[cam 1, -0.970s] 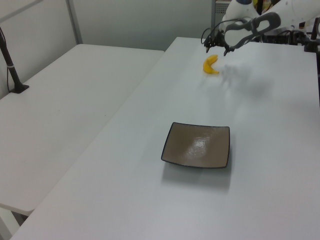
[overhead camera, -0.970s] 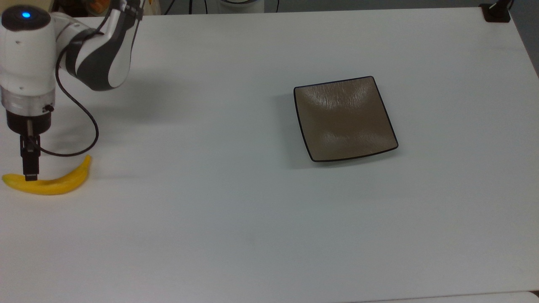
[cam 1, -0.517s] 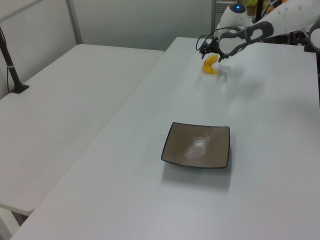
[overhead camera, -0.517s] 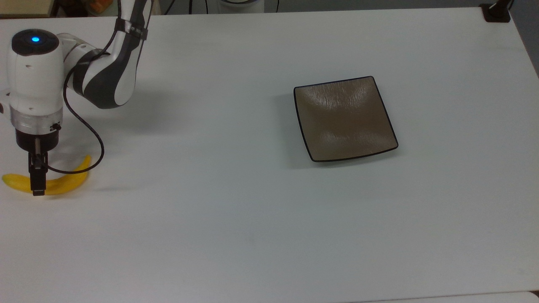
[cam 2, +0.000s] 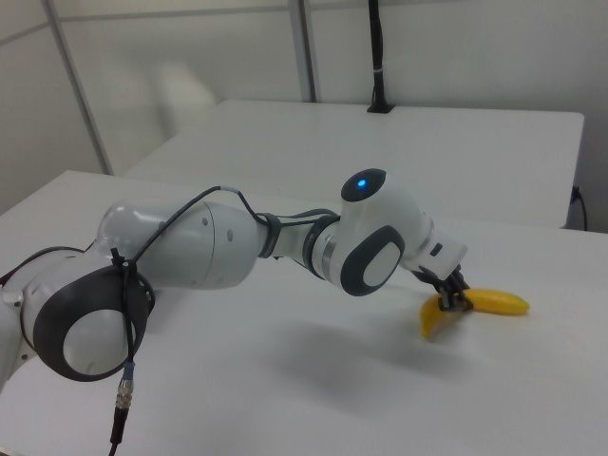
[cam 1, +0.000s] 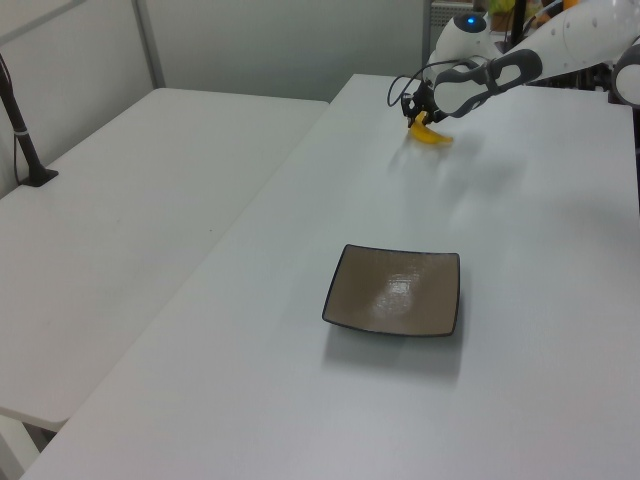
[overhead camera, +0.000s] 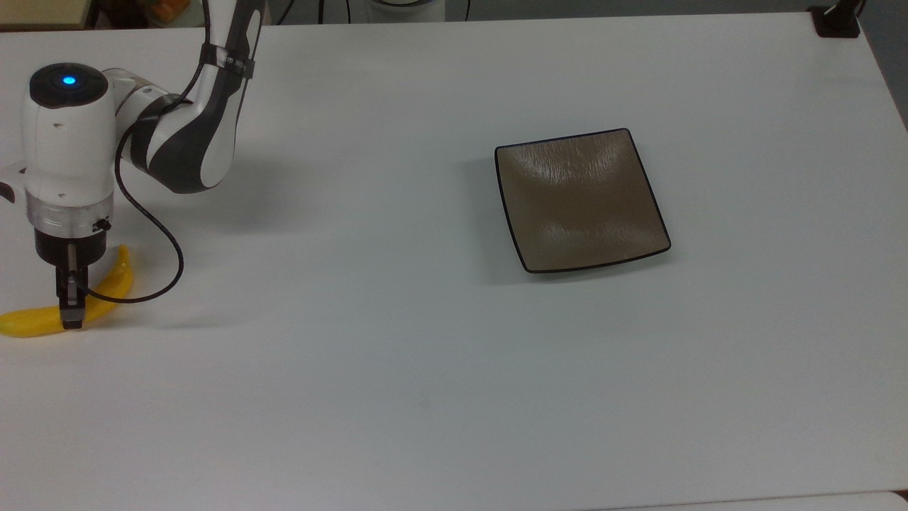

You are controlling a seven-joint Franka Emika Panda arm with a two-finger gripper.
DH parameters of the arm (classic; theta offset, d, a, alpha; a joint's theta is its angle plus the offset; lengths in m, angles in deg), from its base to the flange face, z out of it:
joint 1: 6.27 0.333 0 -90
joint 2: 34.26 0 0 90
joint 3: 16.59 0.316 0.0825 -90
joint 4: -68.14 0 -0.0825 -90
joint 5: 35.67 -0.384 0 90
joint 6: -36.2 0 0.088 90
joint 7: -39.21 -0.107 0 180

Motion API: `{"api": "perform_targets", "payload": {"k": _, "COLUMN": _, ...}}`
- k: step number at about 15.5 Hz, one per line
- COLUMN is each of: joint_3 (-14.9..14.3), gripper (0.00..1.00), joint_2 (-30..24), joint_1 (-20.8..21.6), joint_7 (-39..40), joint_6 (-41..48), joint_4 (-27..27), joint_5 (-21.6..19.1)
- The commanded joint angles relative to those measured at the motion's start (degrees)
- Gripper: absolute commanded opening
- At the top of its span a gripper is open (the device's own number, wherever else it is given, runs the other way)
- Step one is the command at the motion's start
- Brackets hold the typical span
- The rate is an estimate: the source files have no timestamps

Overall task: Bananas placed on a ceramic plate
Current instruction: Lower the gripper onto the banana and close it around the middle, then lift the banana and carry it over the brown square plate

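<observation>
Gripping the banana (overhead camera: 106,294) mid-length, apparently, the gripper (overhead camera: 69,317) stands well apart from the plate (overhead camera: 580,201).

gripper (overhead camera: 69,316) over banana (overhead camera: 42,314) mid-body | ceramic plate (overhead camera: 581,200) well apart, bare

We take this for a lab or test room; bare white tables (cam 1: 150,200) stand side by side against plain partition walls (cam 2: 190,66); a robot arm (cam 2: 190,247) is mounted at one table's edge; cables (overhead camera: 152,234) trail along it.
</observation>
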State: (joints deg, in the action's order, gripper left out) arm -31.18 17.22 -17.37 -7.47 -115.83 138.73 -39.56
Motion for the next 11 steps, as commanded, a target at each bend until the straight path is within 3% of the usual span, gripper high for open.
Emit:
{"api": "perform_targets", "payload": {"k": 1, "joint_3": -0.2, "gripper": 0.26, "joint_2": -0.2, "joint_1": 0.6, "joint_7": -0.7, "joint_6": 0.1, "joint_4": -0.4, "joint_5": -0.8}}
{"api": "perform_targets", "payload": {"k": 5, "joint_3": 0.0, "gripper": 0.26, "joint_2": -4.0, "joint_1": 0.7, "joint_7": 2.0, "joint_6": 2.1, "joint_4": 2.2, "joint_5": -1.3}}
{"api": "perform_targets", "payload": {"k": 11, "joint_3": 2.8, "gripper": 0.26, "joint_2": -12.3, "joint_1": 1.2, "joint_7": 11.3, "joint_6": 21.0, "joint_4": 3.8, "joint_5": -4.8}}
